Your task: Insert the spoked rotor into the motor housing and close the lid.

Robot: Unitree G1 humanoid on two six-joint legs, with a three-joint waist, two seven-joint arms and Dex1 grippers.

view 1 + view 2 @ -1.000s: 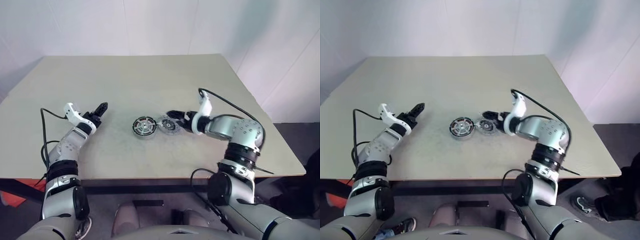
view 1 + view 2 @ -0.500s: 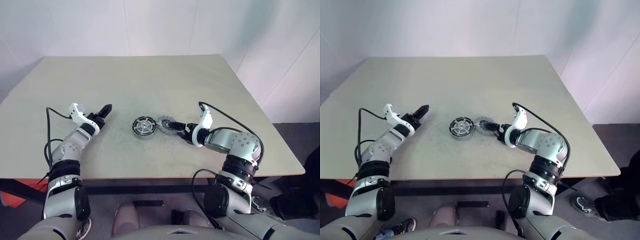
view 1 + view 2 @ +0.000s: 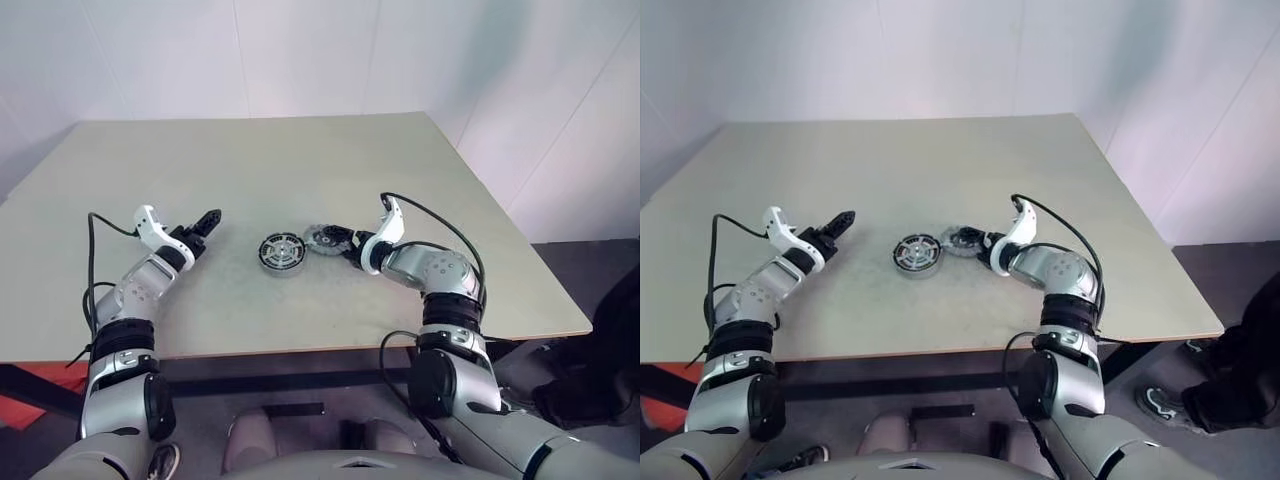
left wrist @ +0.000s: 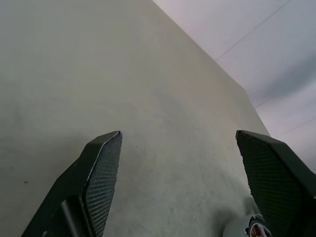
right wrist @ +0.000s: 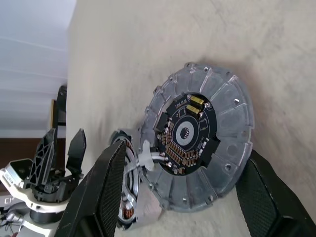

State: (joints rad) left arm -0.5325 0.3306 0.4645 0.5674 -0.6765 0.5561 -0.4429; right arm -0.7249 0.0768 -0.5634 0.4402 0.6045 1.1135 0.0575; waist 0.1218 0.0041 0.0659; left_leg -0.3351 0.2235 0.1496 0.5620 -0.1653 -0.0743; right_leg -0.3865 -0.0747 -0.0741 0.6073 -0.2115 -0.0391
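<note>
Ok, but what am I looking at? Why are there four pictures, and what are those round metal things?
This is a robot with two arms, and each arm ends in a black two-fingered claw. The two wide pictures come from cameras in its head, looking down at a table; both show the same scene. The other two come from small cameras on its wrists, looking out between each claw's fingers. Two round motor parts lie side by side on the table: the motor housing and, next to it, the flat grey lid with a notched edge. The right claw is open, with one finger on each side of the lid; I can't tell whether it touches it. The left claw is open too and holds nothing.
</note>
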